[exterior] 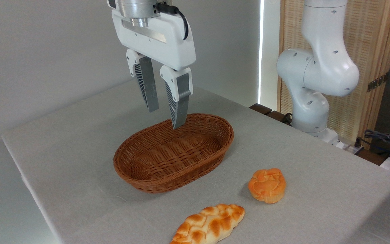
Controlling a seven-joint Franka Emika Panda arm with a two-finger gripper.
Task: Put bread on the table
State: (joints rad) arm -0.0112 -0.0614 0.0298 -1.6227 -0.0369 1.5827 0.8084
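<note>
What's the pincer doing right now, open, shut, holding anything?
Pincer: open and empty, hanging above the wicker basket. The bread lies on the table.

The gripper [166, 118] hangs high at the upper left, pointing nearly straight down with a slight tilt, its white housing wide and boxy beneath a silver wrist flange. A black cable curls off the right side of that flange. Two long grey ribbed fingers [178, 101] reach down from white mounts, standing apart with a clear gap between them, nothing caught in it. The nearer finger hangs a little lower than the farther one. Off to the right stands the arm [317, 74] itself, a thick white column of rounded joints rising from its base and running out of view at the top.
</note>
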